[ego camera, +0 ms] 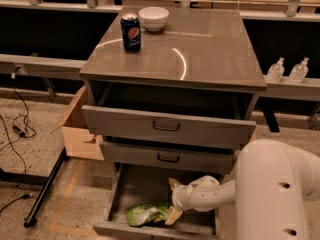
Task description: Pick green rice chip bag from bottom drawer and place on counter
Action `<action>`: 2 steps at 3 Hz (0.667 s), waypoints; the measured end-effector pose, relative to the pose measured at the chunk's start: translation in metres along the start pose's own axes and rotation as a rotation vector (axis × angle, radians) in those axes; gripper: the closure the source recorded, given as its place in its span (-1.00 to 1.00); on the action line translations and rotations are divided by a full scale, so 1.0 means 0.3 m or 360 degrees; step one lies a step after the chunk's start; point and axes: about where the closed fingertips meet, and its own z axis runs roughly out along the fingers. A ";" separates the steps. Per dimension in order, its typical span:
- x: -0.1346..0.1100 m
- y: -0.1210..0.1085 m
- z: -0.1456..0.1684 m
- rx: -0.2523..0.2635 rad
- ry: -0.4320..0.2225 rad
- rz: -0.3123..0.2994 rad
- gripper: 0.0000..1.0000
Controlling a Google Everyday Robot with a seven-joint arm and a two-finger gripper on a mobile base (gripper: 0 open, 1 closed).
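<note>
Gripper [171,201] reaching down into the bottom drawer [136,185], fingers spread wide and holding nothing.

Camera view: the white arm comes in from the lower right. One tan fingertip [173,183] points up over the bare drawer floor, and the other [172,216] lies against the right end of the green rice chip bag [147,214]. The bag rests flat just left of the gripper, near the drawer's front wall. Right above the gripper, two handled drawers [167,126] stand partly pulled out. Higher up is the counter [215,54], with a Pepsi can [131,32] and a white bowl [153,18] at its far left corner, well apart from the gripper.
</note>
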 end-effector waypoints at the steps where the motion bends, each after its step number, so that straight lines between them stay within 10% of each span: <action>1: -0.008 0.009 0.088 0.0004 -0.0050 -0.0012 -1.00; 2: -0.020 0.031 0.170 -0.0004 -0.0088 -0.0024 -1.00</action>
